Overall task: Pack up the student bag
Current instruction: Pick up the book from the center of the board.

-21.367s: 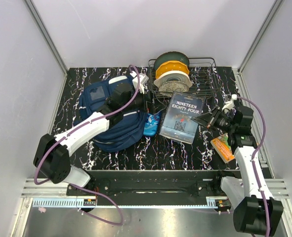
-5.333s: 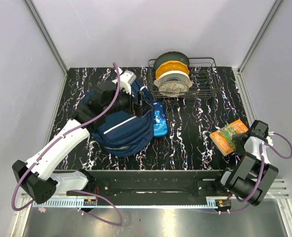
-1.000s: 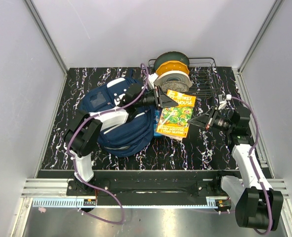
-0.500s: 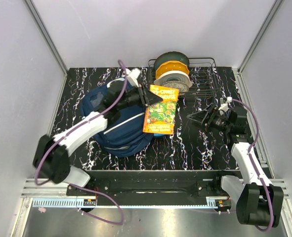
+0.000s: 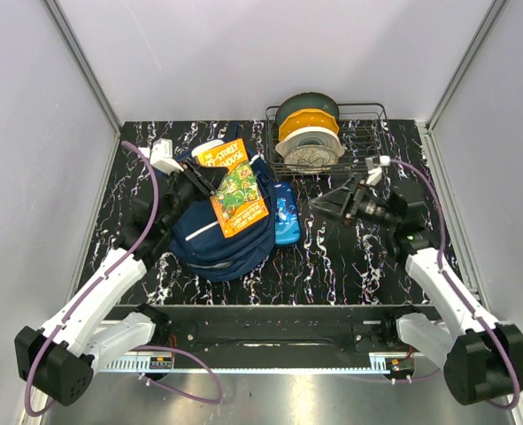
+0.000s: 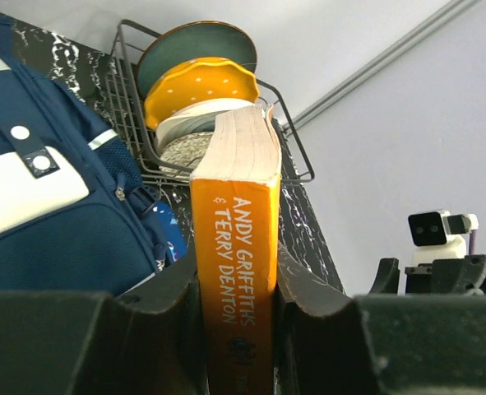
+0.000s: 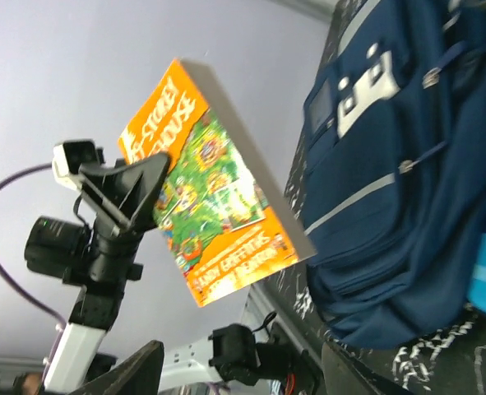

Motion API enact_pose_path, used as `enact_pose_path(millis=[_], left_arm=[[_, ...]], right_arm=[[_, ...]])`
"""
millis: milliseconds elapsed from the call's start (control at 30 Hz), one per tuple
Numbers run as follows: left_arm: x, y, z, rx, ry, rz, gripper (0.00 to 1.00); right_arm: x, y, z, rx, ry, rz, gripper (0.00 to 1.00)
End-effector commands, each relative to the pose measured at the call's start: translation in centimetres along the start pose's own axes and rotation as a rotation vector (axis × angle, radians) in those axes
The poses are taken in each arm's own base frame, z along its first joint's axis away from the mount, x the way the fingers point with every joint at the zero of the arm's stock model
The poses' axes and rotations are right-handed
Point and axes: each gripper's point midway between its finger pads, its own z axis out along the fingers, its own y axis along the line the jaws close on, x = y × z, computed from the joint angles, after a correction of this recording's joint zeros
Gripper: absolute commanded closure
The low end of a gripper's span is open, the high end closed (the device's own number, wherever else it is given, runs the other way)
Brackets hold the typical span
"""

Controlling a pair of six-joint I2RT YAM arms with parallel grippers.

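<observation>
– While left gripper clamps the book above the student bag, table's left half, what's the right gripper doing?
– Jaws apart, empty. Bag's soft, floppy, prob. light; pinch fabric at zip rim.

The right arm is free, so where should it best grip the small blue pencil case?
Probably the middle of the pencil case, from above, jaws across its narrow width: it lies flat and long, its right edge free, its left against the student bag.
</observation>
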Motion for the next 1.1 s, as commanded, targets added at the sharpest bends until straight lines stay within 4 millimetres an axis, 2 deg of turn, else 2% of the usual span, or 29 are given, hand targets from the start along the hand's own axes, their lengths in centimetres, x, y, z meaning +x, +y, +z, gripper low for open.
enact_pose_path(millis=[0, 33, 133, 200, 233, 267, 300, 333, 367, 433, 467, 633, 800, 933, 1067], left_arm=[[-4.7, -2.3, -1.1, 0.046, -0.171, -0.057, 1.00], [-4.6, -2.1, -1.1, 0.040, -0.169, -0.064, 1.00], [-5.1, -2.1, -1.6, 0.041, -0.192, -0.075, 1.00], [-5.5, -2.3, -1.9, 0.046, -0.207, -0.081, 1.00], [-5.4, -2.4, -2.0, 0.051, -0.207, -0.087, 1.00], [-5.4, -2.4, -2.0, 0.054, -0.209, -0.088, 1.00], [-5.4, -2.7, -2.2, 0.072, -0.208, -0.087, 1.00], [-5.4, -2.8, -2.2, 0.090, -0.222, -0.094, 1.00], [-5.3, -2.7, -2.3, 0.098, -0.228, -0.105, 1.00], [-5.1, -2.7, -2.5, 0.117, -0.241, -0.120, 1.00], [-5.1, -2.7, -2.5, 0.119, -0.241, -0.120, 1.00], [-5.4, -3.1, -3.2, 0.156, -0.271, -0.110, 1.00], [-5.6, -2.9, -3.7, 0.153, -0.287, -0.104, 1.00], [-5.7, -2.1, -4.2, 0.113, -0.300, -0.074, 1.00], [-5.5, -1.7, -4.4, 0.092, -0.289, -0.057, 1.00]], right_arm=[[1.6, 4.2, 3.7, -0.100, 0.049, -0.074, 0.20], [1.9, 4.6, 4.5, -0.110, 0.050, -0.083, 0.20], [3.7, 4.1, 7.2, -0.090, 0.099, -0.041, 0.18], [4.6, 3.9, 8.1, -0.099, 0.107, 0.043, 0.17], [4.7, 5.3, 8.6, -0.168, 0.089, 0.037, 0.17], [5.2, 4.8, 9.5, -0.172, 0.097, 0.074, 0.13], [5.3, 5.1, 10.1, -0.183, 0.098, 0.128, 0.03], [5.4, 5.6, 10.8, -0.200, 0.093, 0.142, 0.02], [6.3, 4.6, 11.9, -0.181, 0.121, 0.177, 0.02], [6.4, 5.5, 12.7, -0.236, 0.105, 0.213, 0.02], [7.1, 4.8, 13.5, -0.227, 0.116, 0.242, 0.02], [7.6, 3.6, 15.5, -0.233, 0.085, 0.329, 0.00], [8.2, 4.3, 16.8, -0.284, 0.069, 0.350, 0.01], [7.5, 5.4, 17.3, -0.349, 0.047, 0.343, 0.10], [7.4, 6.0, 17.3, -0.385, 0.048, 0.348, 0.30]])
